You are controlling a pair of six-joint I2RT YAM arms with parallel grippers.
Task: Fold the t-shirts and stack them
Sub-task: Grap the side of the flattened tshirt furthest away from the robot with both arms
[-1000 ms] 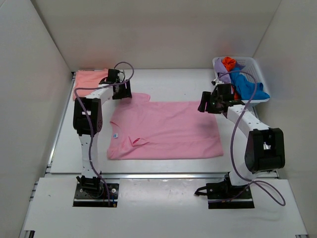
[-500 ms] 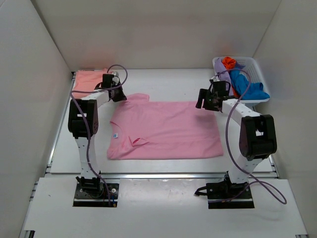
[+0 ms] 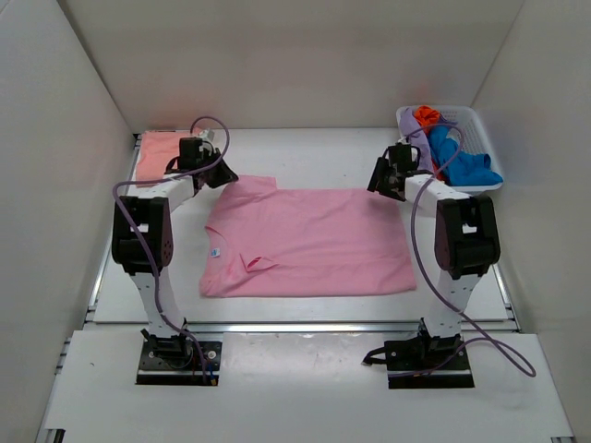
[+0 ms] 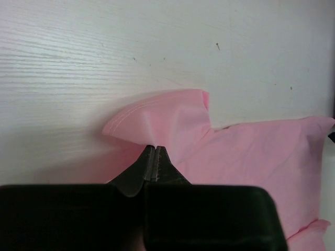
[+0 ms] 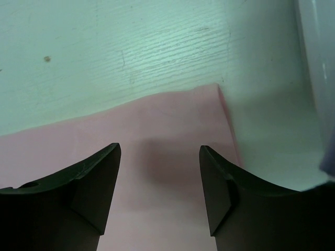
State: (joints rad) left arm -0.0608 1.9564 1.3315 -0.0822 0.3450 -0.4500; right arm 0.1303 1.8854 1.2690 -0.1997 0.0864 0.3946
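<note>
pink t-shirt [image 3: 309, 242] sleeve edge pinched between left end effector [image 4: 153, 150] tips

light pink t-shirt [image 3: 309, 242]: soft matt cloth, smooth, with a stitched hem along the sleeve edge
salmon-peach t-shirt [image 3: 157, 148]: matt cloth
table [image 4: 104, 47]: white, matt, fine wood-grain texture
basket [image 3: 471, 113]: white plastic lattice, slight sheen
left gripper [image 4: 155, 152]: black, matt, plastic-looking fingers
right gripper [image 5: 158, 151]: black, matt, smooth fingers
</note>
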